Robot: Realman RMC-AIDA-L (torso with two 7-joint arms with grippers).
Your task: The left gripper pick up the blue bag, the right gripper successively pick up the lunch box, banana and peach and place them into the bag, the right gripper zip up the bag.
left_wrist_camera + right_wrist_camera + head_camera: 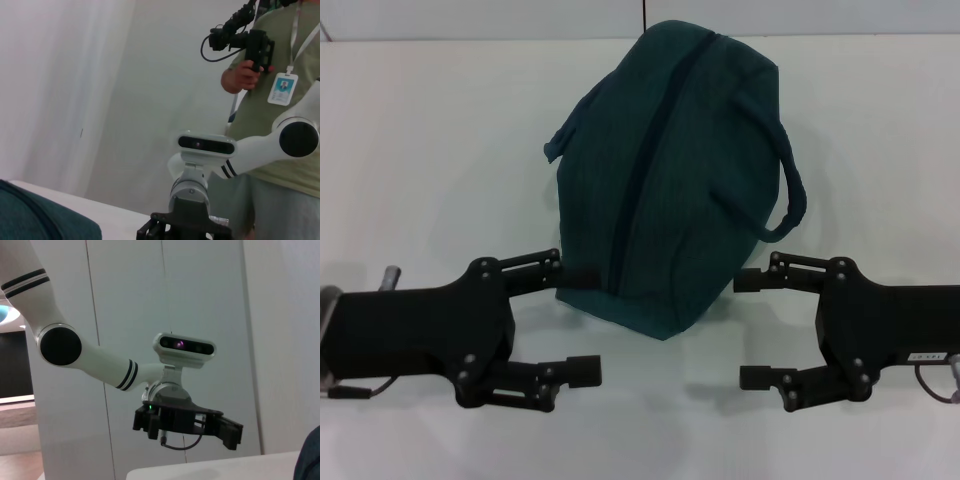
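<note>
The left hand (pixel 582 322) hangs open at the blue bag's (pixel 670 180) near left corner. The bag lies zipped on the white counter (pixel 430 150), between both hands. The right hand (pixel 752 330) hovers open, just beside it.

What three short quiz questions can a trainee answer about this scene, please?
1. True or false: the blue bag lies on the table with its zipper shut.
2. Which gripper has open fingers? A. left only B. right only C. both
3. Fill in: the lunch box, banana and peach are ____ in every view.

Key: 1. True. 2. C: the left gripper and the right gripper both hang open, one at each side of the bag's near end. 3. Not visible.
</note>
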